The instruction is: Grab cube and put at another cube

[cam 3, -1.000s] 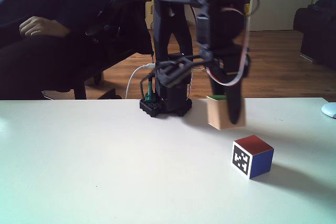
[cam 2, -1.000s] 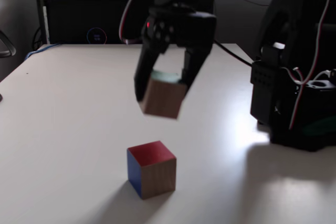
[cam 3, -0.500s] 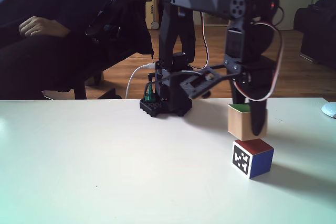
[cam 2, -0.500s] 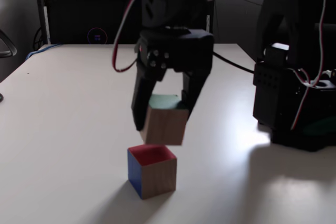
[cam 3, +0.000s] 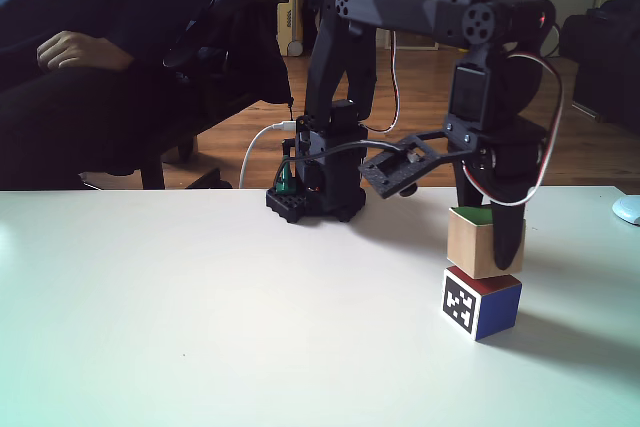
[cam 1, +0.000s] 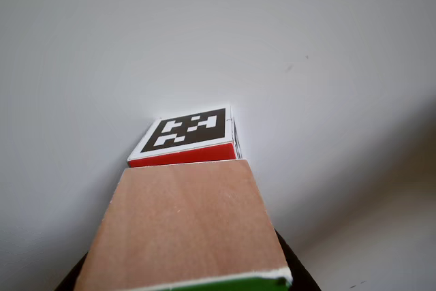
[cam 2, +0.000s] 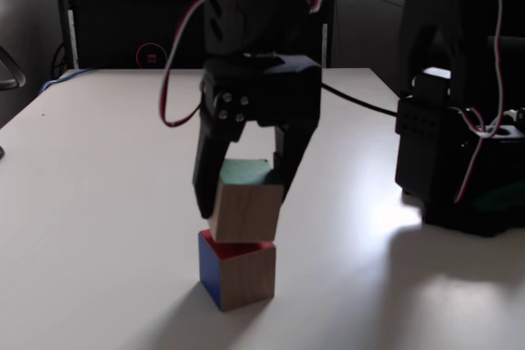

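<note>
— What surrounds it?
— A white bench [cam 3: 150, 327], wooden floor behind, a seated person [cam 3: 90, 57].
— And the arm?
— Reaching down, claw [cam 2: 243, 202] pinching the cube [cam 2: 244, 207], which sits tilted on another cube [cam 3: 482, 304].

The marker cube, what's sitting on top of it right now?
The wooden cube, green face up, sits on the marker cube, slightly askew, with the claw shut on it. It covers most of the red top face; whether it rests fully is unclear.
</note>
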`<action>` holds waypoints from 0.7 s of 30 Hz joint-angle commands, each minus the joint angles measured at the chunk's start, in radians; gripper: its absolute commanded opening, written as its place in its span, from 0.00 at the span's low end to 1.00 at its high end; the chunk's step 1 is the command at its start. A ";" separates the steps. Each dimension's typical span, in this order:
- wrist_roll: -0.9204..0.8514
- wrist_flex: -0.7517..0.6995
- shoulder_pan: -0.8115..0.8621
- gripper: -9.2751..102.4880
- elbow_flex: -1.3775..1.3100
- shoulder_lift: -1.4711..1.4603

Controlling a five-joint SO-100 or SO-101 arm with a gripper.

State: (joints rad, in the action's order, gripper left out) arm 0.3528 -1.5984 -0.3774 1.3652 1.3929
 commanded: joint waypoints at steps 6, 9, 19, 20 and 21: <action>0.012 -0.014 0.018 0.31 -0.069 -0.025; 0.012 -0.021 0.021 0.34 -0.080 -0.041; 0.011 -0.049 0.023 0.42 -0.107 -0.080; 0.012 -0.054 0.021 0.42 -0.109 -0.080; 0.015 -0.055 0.018 0.43 -0.110 -0.081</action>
State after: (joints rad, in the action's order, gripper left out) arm 0.3605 -1.6429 -0.3543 1.3023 1.3070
